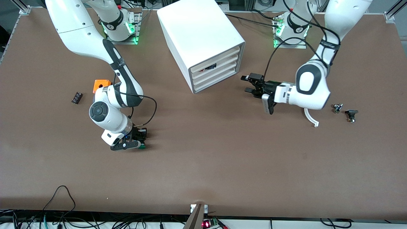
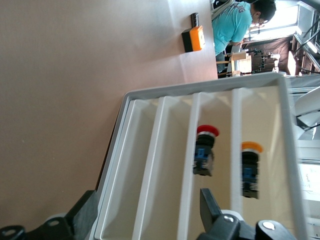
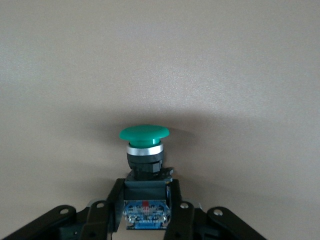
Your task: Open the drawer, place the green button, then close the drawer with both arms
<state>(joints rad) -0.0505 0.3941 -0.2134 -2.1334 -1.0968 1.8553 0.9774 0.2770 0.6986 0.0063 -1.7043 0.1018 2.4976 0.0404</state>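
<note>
Currently right gripper (image 1: 140, 142) holds the button (image 3: 144, 145) by its body at the table; left gripper (image 1: 251, 85), spread wide, moves toward the cabinet (image 1: 203, 44). Risk: the drawer (image 1: 215, 65) looks shut, so the button could slip if carried before it opens.

Arm shells: two glossy white jointed arms, rounded links.
Joints: black rings; a round dark grey cap on the right arm's wrist.
Grippers: left gripper (image 1: 249, 84) and right gripper (image 1: 135, 143), black, two-fingered, silver screws.
Cables: thin black, looping along both forearms.
Bases: green lights.

right gripper (image 1: 140, 140) low, left gripper (image 1: 247, 84) level
</note>
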